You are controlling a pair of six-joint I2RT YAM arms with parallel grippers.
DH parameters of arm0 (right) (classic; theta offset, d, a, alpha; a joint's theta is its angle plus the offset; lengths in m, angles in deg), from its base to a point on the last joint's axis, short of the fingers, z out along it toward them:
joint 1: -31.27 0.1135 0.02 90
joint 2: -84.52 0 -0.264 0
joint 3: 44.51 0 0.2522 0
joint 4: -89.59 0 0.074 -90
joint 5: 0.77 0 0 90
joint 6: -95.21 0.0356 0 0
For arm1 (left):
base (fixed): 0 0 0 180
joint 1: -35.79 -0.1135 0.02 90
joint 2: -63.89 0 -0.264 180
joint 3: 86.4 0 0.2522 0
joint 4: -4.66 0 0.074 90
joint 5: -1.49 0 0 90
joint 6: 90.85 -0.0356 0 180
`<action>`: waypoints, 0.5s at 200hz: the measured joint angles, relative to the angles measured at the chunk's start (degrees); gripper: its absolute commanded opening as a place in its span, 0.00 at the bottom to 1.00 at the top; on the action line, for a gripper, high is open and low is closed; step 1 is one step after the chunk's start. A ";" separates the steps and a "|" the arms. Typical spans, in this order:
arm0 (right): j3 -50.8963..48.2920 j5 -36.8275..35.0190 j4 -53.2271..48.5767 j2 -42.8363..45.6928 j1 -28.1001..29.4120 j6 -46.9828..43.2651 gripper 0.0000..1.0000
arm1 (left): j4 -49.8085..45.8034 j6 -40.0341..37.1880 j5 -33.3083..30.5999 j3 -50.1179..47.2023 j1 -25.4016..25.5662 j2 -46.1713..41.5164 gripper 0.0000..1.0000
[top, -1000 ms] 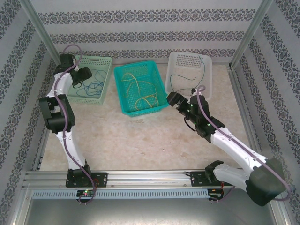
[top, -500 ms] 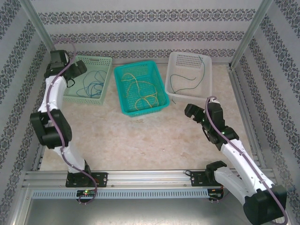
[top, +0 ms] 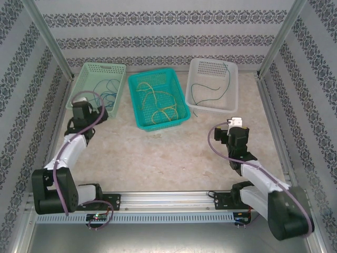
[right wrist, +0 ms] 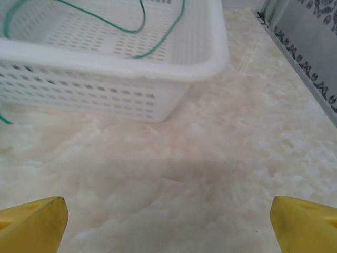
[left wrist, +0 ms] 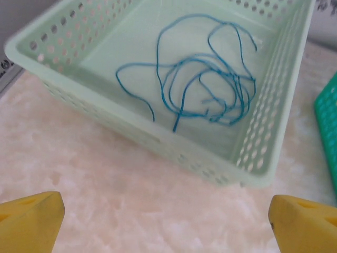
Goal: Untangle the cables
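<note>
The blue cable (left wrist: 205, 84) lies curled in the pale green basket (left wrist: 158, 142) at the back left (top: 107, 95). Yellow cables (top: 158, 103) lie looped in the teal basket (top: 138, 122). A thin green cable (top: 210, 87) runs across the white basket (top: 233, 89), and part of it hangs over the near wall (right wrist: 142, 21). My left gripper (left wrist: 166, 211) is open and empty over bare table, just in front of the green basket (top: 97, 113). In front of the white basket my right gripper (right wrist: 168, 208) also stands open and empty (top: 227, 129).
The three baskets stand in a row along the back of the marble-patterned table (top: 158, 153). Patterned walls and metal posts (top: 276, 37) close in the sides. An aluminium rail (top: 168, 197) runs along the near edge.
Both arms have drawn back toward the near edge. The left gripper left the green basket and finished opening. The right gripper retreated from beside the teal and white baskets.
</note>
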 measured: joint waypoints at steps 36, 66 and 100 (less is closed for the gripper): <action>2.75 1.79 13.77 -16.04 -2.80 -1.66 0.98 | 11.76 -5.09 -5.46 -7.85 4.94 -1.14 1.00; 6.36 4.68 23.39 -25.83 -5.33 -1.57 0.98 | 20.50 -10.21 -7.50 -11.82 5.29 -1.09 1.00; 6.19 5.68 26.51 -26.25 -6.32 -1.38 0.98 | 28.24 -12.90 -6.08 -13.11 5.31 2.99 1.00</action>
